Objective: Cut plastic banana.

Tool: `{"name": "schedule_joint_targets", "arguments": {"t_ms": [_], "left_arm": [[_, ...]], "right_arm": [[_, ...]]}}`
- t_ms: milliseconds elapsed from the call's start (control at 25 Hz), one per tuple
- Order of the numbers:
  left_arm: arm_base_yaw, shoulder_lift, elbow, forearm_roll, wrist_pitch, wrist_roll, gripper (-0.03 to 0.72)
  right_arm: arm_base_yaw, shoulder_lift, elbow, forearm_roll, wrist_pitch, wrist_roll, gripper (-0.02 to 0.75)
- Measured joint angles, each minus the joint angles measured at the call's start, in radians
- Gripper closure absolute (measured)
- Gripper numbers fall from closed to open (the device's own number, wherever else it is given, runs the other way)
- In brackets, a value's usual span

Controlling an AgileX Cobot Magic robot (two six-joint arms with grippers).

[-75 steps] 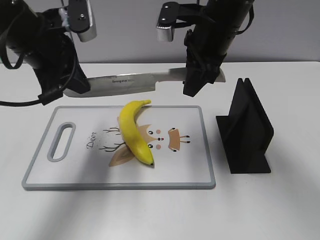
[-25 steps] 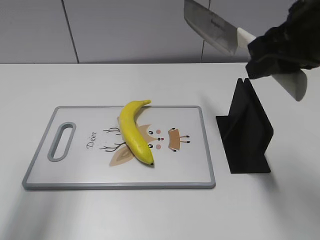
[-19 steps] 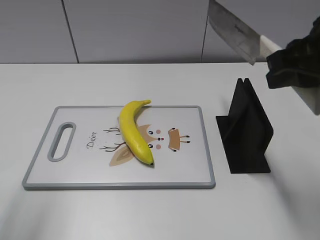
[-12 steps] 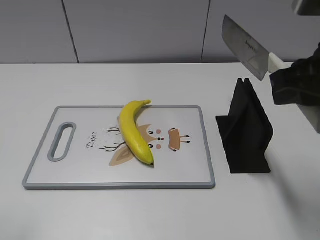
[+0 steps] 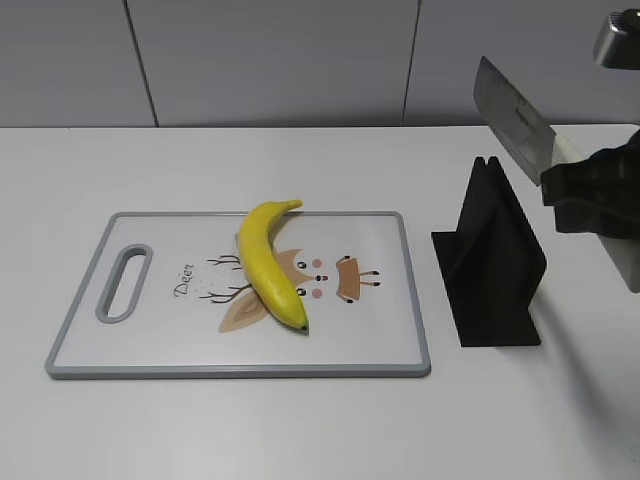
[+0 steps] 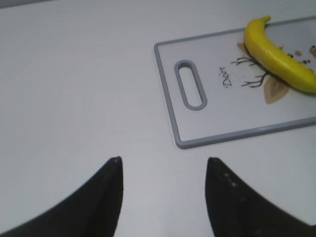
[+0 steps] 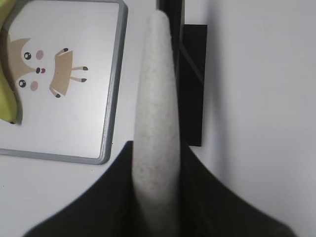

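1. Starting nearest the exterior camera, we see bare white table point(image 5: 300, 430), then the cutting board point(image 5: 90, 350) with its grey rim and handle slot at the left end.
2. The plastic banana point(image 5: 268, 262) lies whole on the board, on the deer drawing, stem toward the far edge and dark tip toward us. Nothing touches it.
3. Just right of the board stands the black knife stand point(image 5: 495, 265), upright, its slot open at the top.
4. Above and to the right of the stand, our right gripper point(image 7: 155, 163) is clenched on the pale handle of the knife point(image 5: 513, 118); the blade slants up and leftward in the air, well apart from the banana.
5. Our left gripper point(image 6: 160, 197) hangs over empty table left of the board, fingers spread, grasping nothing.
6. We judge the cut not yet begun, and the risks lie ahead:
   - the smooth curved banana is unheld, so a blade pressing off-centre may roll or skid it;
   - carried low, the blade could clip the stand and tip it;
   - the handle sits between smooth fingers, so a hard press might twist the knife in the grip;
   - a steadying left gripper would have to stay clear of the blade's path.
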Motion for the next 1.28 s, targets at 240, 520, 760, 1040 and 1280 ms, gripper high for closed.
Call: {"name": "schedule_joint_targets", "arguments": {"t_ms": [240, 520, 760, 1040, 1280], "left_arm": [[0.000, -0.186, 0.027, 0.000, 0.093, -0.023, 0.165], [0.004, -0.246, 0.029, 0.001, 0.104, -0.031, 0.171], [0.004, -0.246, 0.029, 0.001, 0.106, -0.031, 0.171], [0.004, -0.246, 0.029, 0.001, 0.106, -0.031, 0.176], [0.004, -0.246, 0.029, 0.001, 0.106, -0.031, 0.177]], "right_arm": [[0.000, 0.000, 0.000, -0.001, -0.008, 0.025, 0.560], [0.000, 0.012, 0.000, -0.021, -0.009, 0.042, 0.560], [0.000, 0.055, 0.000, -0.024, -0.014, 0.049, 0.560], [0.000, 0.101, 0.000, -0.067, -0.020, 0.081, 0.560], [0.000, 0.133, 0.000, -0.085, -0.029, 0.089, 0.560]]}}
